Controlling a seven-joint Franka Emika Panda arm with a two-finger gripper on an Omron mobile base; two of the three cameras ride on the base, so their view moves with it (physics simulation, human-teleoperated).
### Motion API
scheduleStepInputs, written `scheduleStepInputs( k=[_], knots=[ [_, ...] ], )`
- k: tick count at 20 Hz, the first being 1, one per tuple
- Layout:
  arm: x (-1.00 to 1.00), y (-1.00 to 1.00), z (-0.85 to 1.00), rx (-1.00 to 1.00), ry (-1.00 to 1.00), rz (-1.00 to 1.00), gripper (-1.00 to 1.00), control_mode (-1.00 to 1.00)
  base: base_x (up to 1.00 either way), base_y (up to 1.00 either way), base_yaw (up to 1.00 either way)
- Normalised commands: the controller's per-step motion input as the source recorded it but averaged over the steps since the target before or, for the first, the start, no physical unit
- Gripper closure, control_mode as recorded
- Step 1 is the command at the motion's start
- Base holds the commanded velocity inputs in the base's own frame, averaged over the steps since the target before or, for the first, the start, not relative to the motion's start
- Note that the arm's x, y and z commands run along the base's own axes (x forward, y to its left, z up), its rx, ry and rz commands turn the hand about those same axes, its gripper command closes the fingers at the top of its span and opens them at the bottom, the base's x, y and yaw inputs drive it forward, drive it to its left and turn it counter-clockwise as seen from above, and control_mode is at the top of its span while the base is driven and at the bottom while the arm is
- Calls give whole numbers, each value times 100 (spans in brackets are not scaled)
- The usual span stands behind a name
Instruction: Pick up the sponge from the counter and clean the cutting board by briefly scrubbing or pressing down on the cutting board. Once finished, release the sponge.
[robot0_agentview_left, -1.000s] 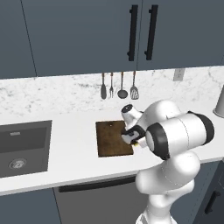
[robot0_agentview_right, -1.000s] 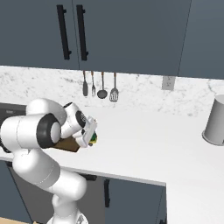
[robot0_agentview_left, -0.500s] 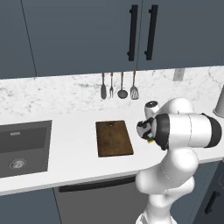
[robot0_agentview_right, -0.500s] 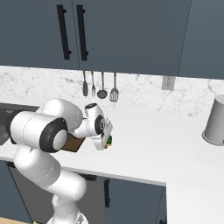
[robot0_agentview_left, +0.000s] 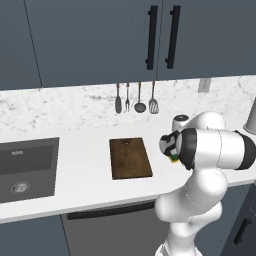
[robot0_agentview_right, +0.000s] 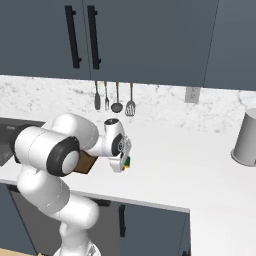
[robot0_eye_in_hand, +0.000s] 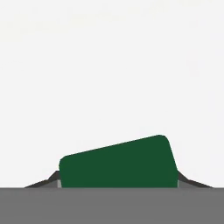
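Note:
The sponge (robot0_eye_in_hand: 118, 164), green side facing the hand camera, is clamped between my two dark fingertips (robot0_eye_in_hand: 49, 180). My gripper (robot0_agentview_left: 172, 156) is shut on the sponge (robot0_agentview_left: 174, 158) and hangs low over the white counter (robot0_agentview_left: 85, 175), just right of the cutting board (robot0_agentview_left: 130, 157). The brown board lies flat with its small hole toward the wall, and nothing rests on it. In the right base view the gripper (robot0_agentview_right: 124, 163) holds the green and yellow sponge (robot0_agentview_right: 127, 162) over bare counter (robot0_agentview_right: 190, 170). There my arm covers most of the cutting board (robot0_agentview_right: 86, 163).
A dark grey sink (robot0_agentview_left: 25, 167) is set into the counter at the left. Several utensils (robot0_agentview_left: 135, 100) hang on the marble backsplash behind the board. A grey canister (robot0_agentview_right: 246, 137) stands at the far right. Dark cabinets hang above.
My arm has swung to the right with the sponge, from over the cutting board's right edge to the bare counter beside it. The board has stayed in place.

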Motion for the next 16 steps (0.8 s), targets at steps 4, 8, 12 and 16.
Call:
scheduleStepInputs(
  k=[4, 8, 12, 16],
  knots=[
    [0, 0, 0, 3, 0, 0, -100, -100, 0, 0, 0],
    [0, 0, 0, 1, 0, 0, -100, -100, 0, 0, 0],
    [0, 0, 1, 0, -1, 0, -100, -100, 0, 0, 0],
    [0, 0, 14, 0, 0, 0, -100, -100, 0, 0, 0]
  ],
)
